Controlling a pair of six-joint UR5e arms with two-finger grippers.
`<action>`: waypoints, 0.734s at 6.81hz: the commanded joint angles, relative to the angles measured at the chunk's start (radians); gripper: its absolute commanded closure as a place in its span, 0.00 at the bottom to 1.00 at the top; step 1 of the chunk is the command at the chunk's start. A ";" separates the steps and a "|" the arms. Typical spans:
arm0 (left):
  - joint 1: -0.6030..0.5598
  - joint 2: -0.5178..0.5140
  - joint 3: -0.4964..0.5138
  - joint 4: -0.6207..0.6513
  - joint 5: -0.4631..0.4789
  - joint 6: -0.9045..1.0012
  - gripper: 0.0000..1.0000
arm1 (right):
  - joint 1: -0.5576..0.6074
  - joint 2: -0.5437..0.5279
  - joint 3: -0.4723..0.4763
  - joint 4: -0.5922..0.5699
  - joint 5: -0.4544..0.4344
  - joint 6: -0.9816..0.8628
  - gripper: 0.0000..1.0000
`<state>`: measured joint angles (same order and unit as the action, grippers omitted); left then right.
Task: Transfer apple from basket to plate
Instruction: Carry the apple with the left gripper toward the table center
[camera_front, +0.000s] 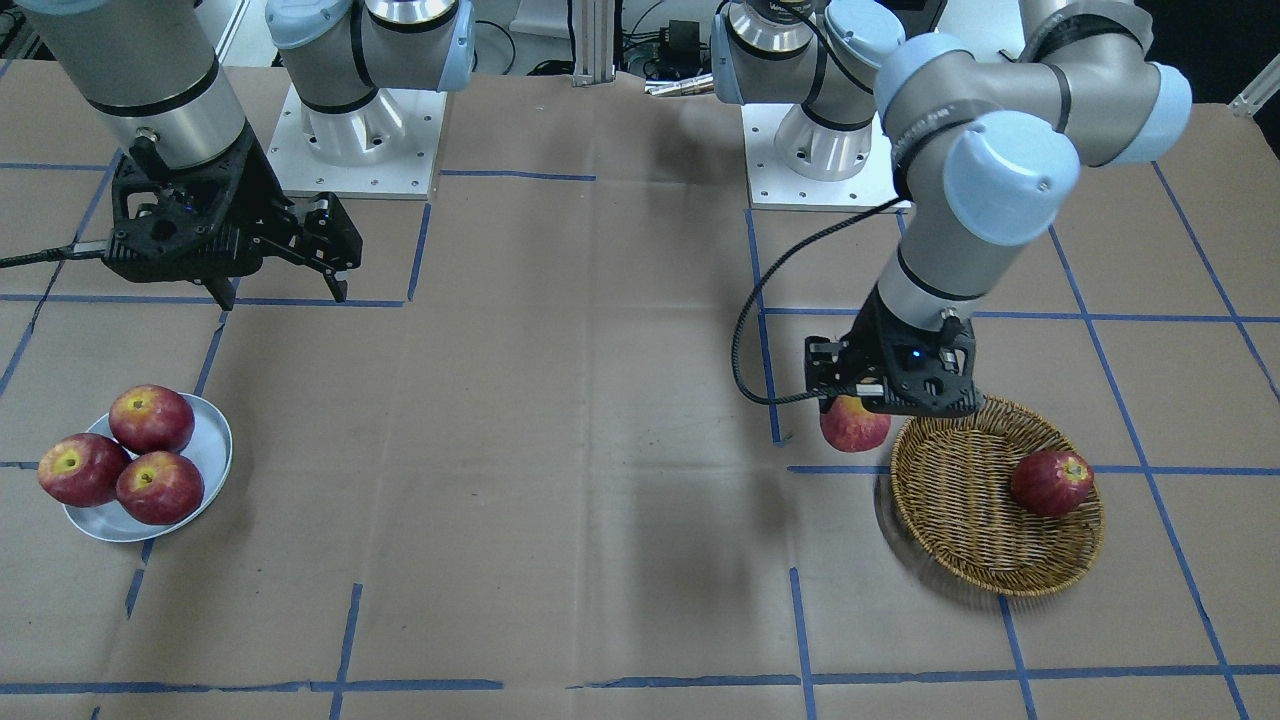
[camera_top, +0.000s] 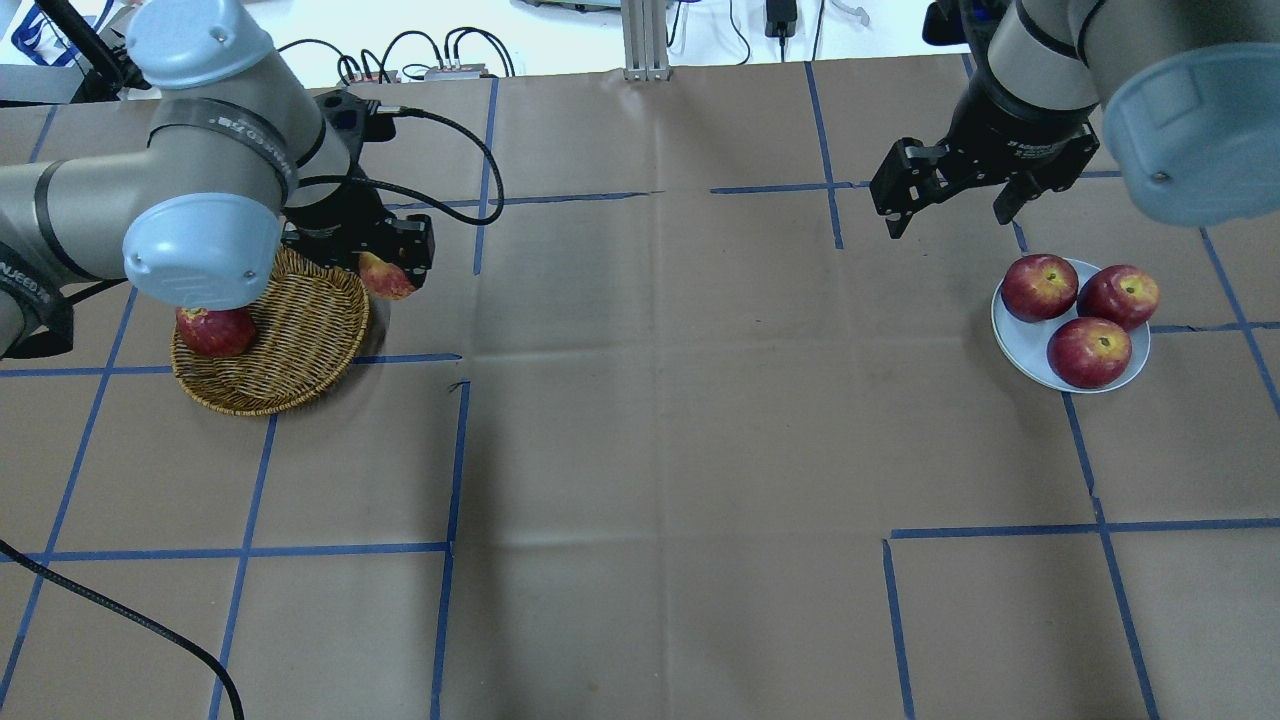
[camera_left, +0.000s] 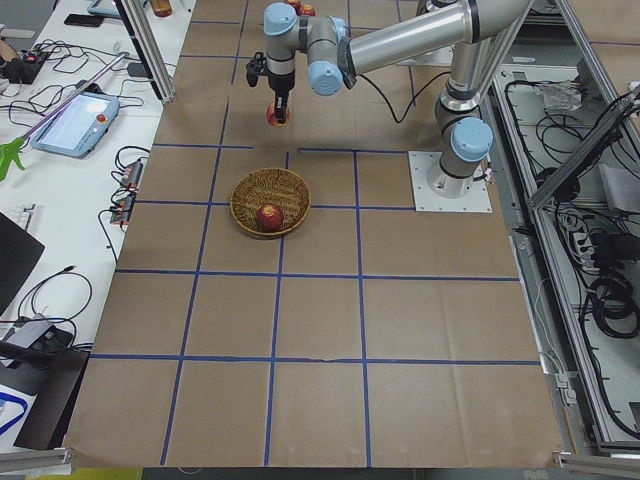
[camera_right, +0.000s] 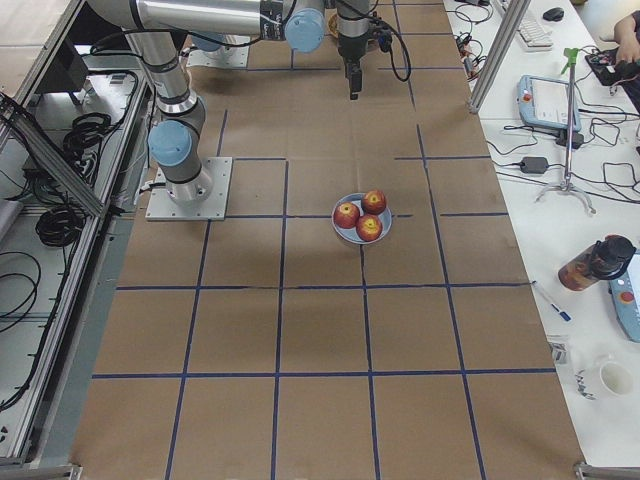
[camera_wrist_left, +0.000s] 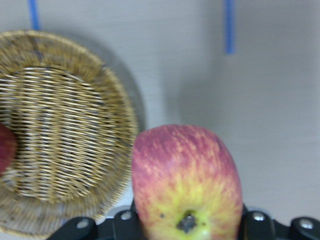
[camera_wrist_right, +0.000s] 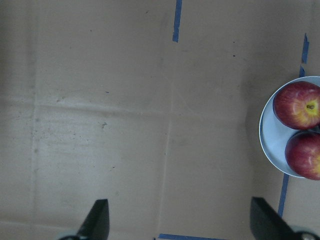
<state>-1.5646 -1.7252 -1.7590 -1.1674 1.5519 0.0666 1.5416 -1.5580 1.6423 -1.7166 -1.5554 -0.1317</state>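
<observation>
My left gripper (camera_front: 855, 405) is shut on the apple (camera_front: 854, 424), red with a yellow-orange blush (camera_wrist_left: 186, 185), and holds it in the air just past the basket's rim (camera_top: 383, 275). The wicker basket (camera_front: 960, 510) holds one dark-red apple (camera_front: 1051, 482). It also shows in the overhead view (camera_top: 290, 340) and the left wrist view (camera_wrist_left: 65, 135). The pale plate (camera_front: 212, 440) carries three deep-red apples (camera_front: 150, 418); in the overhead view the plate (camera_top: 1012, 335) lies at the right. My right gripper (camera_top: 950, 200) is open and empty, hovering beside the plate.
Brown paper with blue tape lines (camera_top: 450, 450) covers the table. A black cable (camera_front: 745, 350) loops from the left wrist. The arm bases (camera_front: 350, 140) stand at the table's robot side. The plate's rim (camera_wrist_right: 264, 135) shows at the right wrist view's right edge.
</observation>
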 joint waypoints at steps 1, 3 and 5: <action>-0.066 0.004 0.010 -0.003 0.002 -0.060 0.47 | 0.000 -0.001 0.001 0.000 0.000 0.000 0.00; -0.081 -0.001 0.009 -0.003 0.001 -0.100 0.47 | 0.000 -0.001 0.001 0.000 0.000 0.000 0.00; -0.119 -0.030 0.010 0.012 -0.001 -0.172 0.47 | 0.000 -0.001 0.001 0.000 0.000 0.000 0.00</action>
<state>-1.6582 -1.7368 -1.7492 -1.1616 1.5509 -0.0640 1.5417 -1.5585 1.6429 -1.7165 -1.5555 -0.1319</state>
